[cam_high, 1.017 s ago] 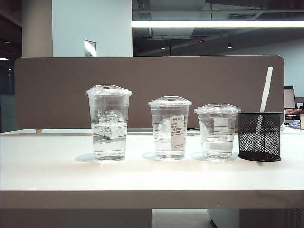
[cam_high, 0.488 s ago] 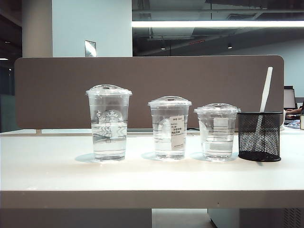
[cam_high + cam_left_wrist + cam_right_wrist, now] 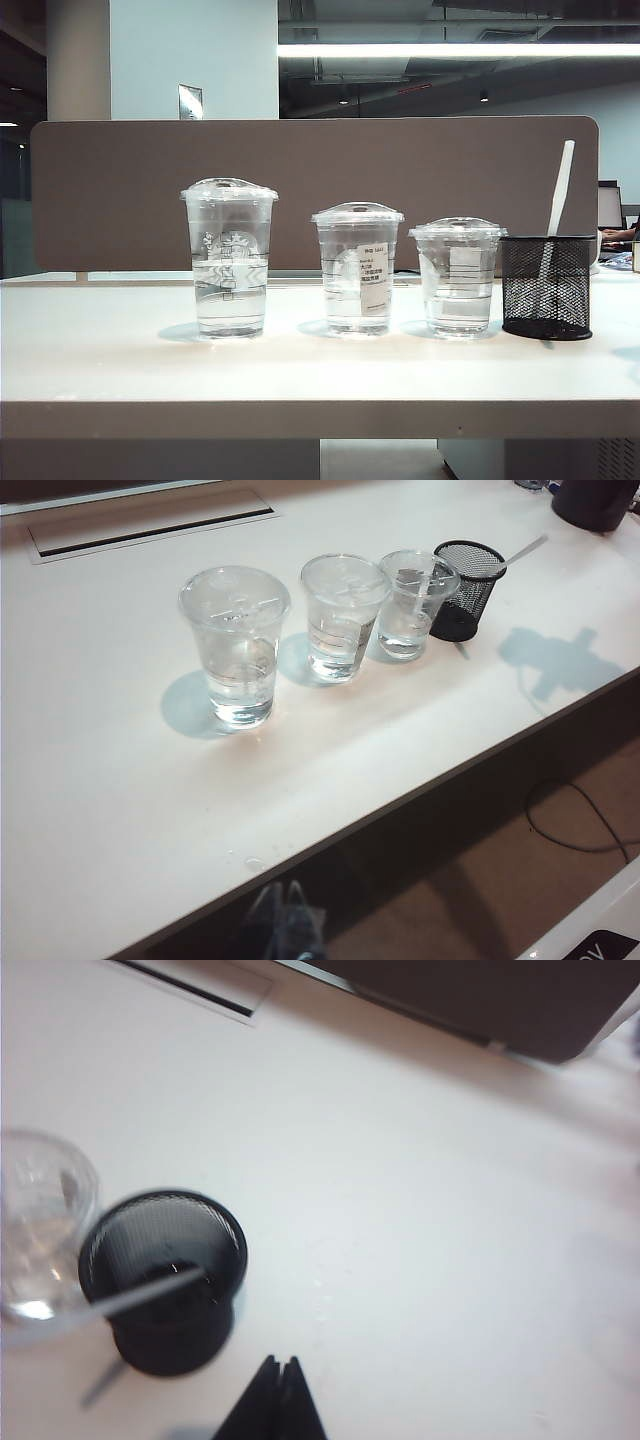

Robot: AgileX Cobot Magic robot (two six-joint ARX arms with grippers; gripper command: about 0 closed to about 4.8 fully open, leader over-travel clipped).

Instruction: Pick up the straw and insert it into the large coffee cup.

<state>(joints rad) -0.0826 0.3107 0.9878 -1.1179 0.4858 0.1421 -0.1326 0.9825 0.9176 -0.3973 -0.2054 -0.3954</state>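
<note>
The straw [image 3: 558, 190], thin, straight and white, leans inside the black wire-mesh holder [image 3: 546, 287] at the right end of my white surface [image 3: 300, 370]. My right claw [image 3: 280, 1368], its dark tips pinched together on nothing, hovers near the holder, apart from the straw. Beyond the holder stands a row of three clear, domed-lid plastic cups: shortest cup [image 3: 458, 277], labelled medium cup [image 3: 357, 268], then the large coffee cup [image 3: 229, 258], tallest and farthest from the straw. My left claw [image 3: 285, 908], tips together, hangs higher than the surface, well apart.
</note>
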